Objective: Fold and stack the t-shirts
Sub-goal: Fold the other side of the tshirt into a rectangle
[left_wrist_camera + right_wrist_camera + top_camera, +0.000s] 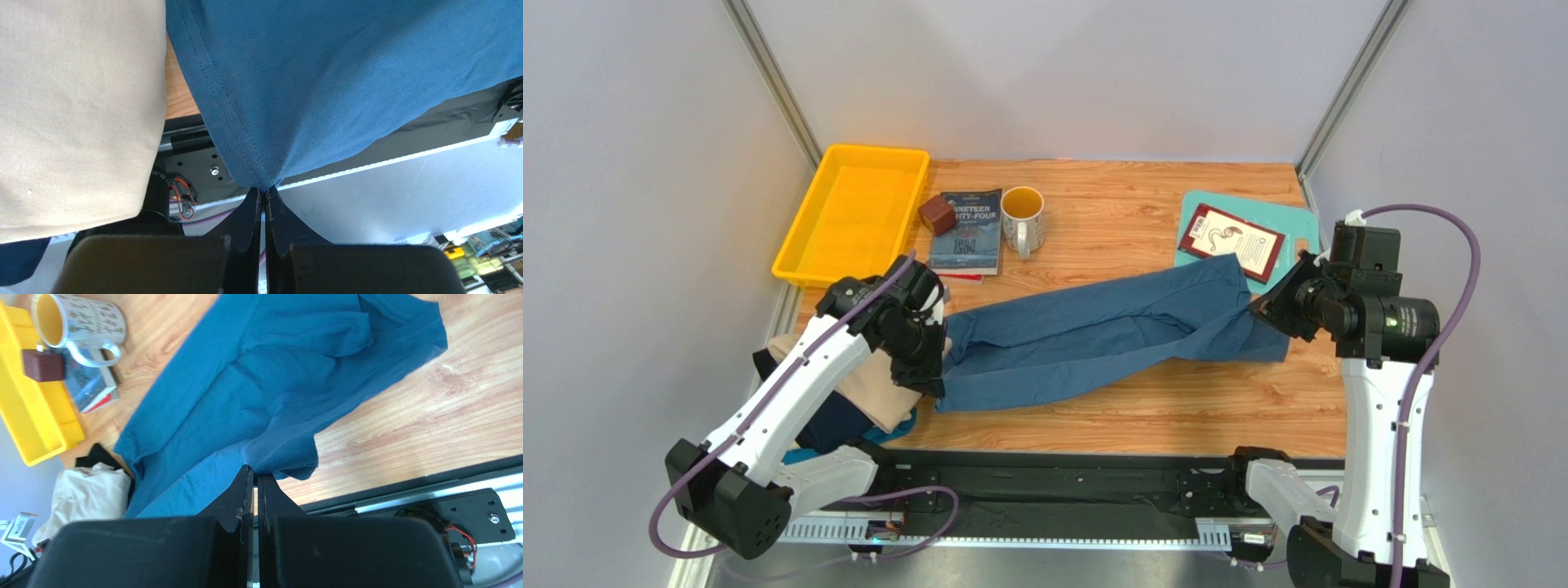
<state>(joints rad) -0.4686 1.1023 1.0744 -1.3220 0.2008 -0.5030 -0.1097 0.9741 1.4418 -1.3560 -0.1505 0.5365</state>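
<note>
Though overhead hides it, wrist views show left end effector, right end effector, each clamped on teal t-shirt

The blue t-shirt is matt, finely knitted cloth with a stitched hem. The beige t-shirt is soft matt cloth. The table is grained wood with a slight sheen, the tray is glossy plastic, and the mug is glazed.
</note>
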